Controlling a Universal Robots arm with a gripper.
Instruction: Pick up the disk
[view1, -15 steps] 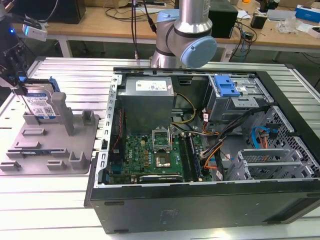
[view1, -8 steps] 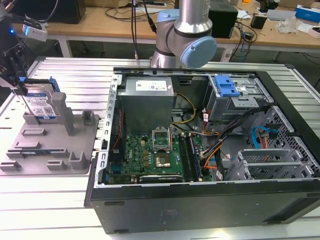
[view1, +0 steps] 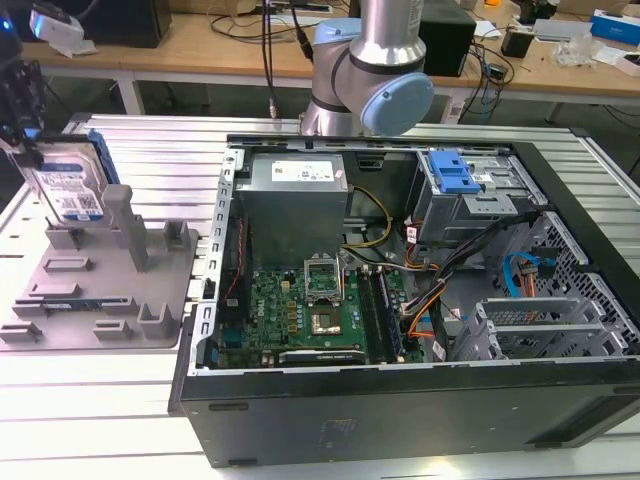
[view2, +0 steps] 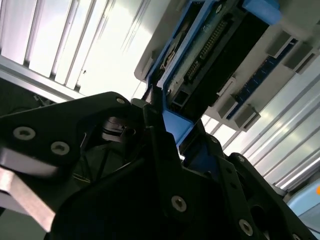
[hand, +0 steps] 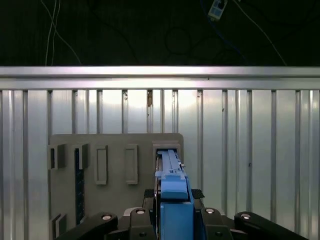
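At the exterior view's far left, above the grey plastic slotted tray with posts (view1: 110, 290), we see our black gripper (view1: 20, 110) clenched on the flat silver metal hard drive with a white-and-blue label and blue side rails (view1: 70, 180), which stands on edge. Both wrist views show the fingers (view2: 165, 145) pinching its blue rail. Beside the tray sits an open black computer case (view1: 400, 400).

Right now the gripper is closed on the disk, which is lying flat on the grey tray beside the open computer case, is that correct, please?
Not quite: the disk is not lying flat. In the exterior view it stands on edge, upright over the grey tray, with the gripper closed on its top. The rest holds: the tray sits beside the open computer case.
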